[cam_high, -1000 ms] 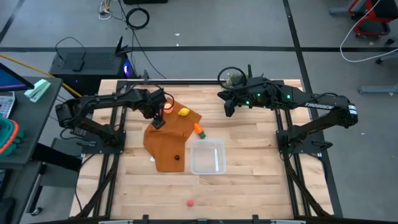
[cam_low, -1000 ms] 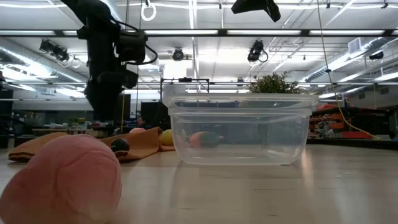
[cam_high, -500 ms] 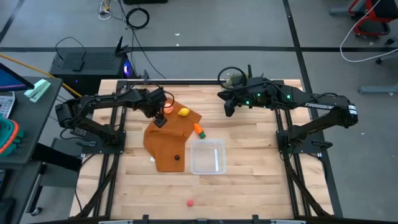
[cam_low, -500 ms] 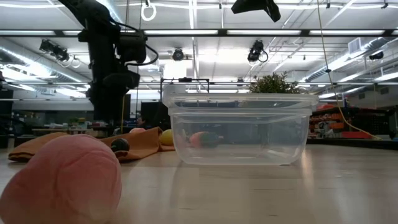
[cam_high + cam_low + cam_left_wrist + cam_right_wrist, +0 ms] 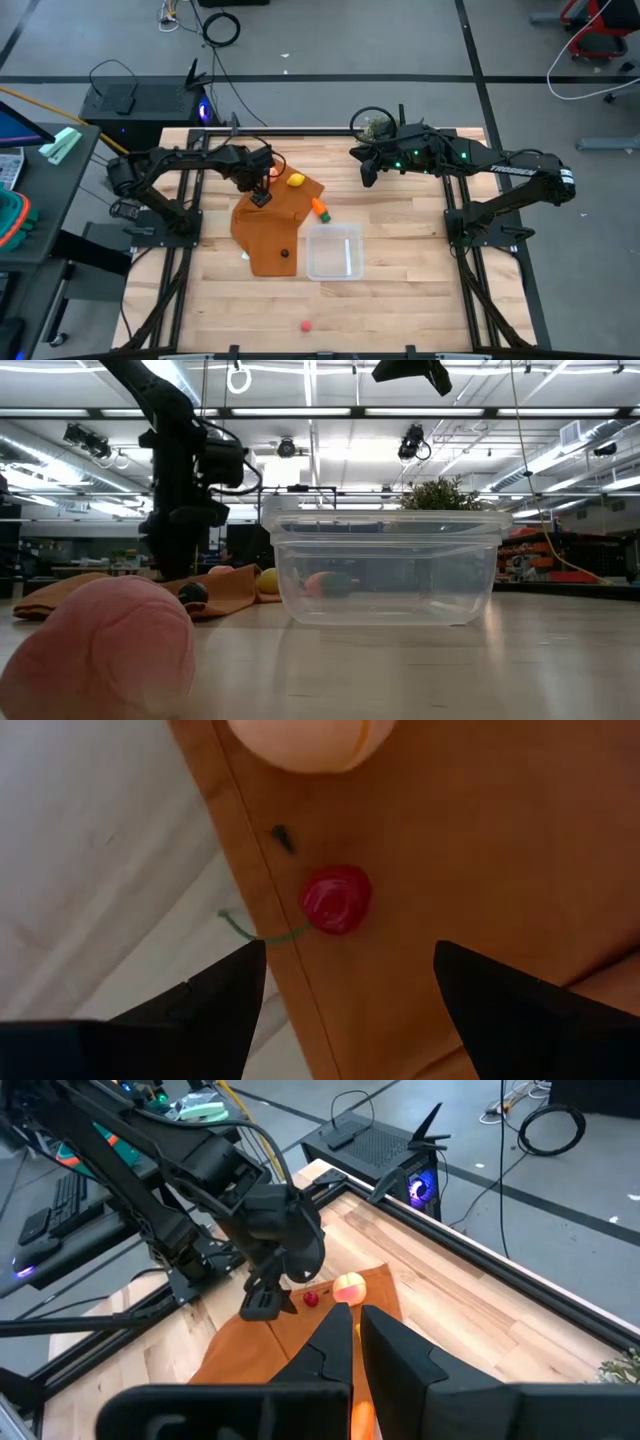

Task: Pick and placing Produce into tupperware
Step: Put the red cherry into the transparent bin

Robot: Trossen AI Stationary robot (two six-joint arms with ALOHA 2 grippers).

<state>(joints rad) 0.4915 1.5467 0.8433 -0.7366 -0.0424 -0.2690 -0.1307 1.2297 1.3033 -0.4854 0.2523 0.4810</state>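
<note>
My left gripper (image 5: 259, 194) (image 5: 345, 975) is open and hovers, pointing down, over the far left part of the orange-brown cloth (image 5: 270, 225). Below its fingers a small red cherry-like piece with a green stem (image 5: 336, 900) lies by the cloth's edge. The red-yellow round fruit (image 5: 270, 172) (image 5: 305, 738) rests on the cloth just past it. The lemon (image 5: 296, 181) and a small dark piece (image 5: 284, 253) also lie on the cloth, and the carrot (image 5: 320, 209) lies at its right edge. The clear tupperware (image 5: 333, 252) (image 5: 385, 570) stands on the table, and a red-pink piece (image 5: 305, 325) (image 5: 100, 650) lies near the table's near edge. My right gripper (image 5: 368, 175) (image 5: 357, 1330) is shut and waits high over the far right.
A bushy potted plant (image 5: 372, 125) (image 5: 440, 495) stands at the table's far edge beside my right arm. Bare wood (image 5: 420, 290) lies right of the tupperware and along the near side. Black frame rails (image 5: 185, 260) run along both table sides.
My left gripper has moved a little toward the table's right and down toward the cloth, staying open. The produce, the cloth and the tupperware have kept their places.
</note>
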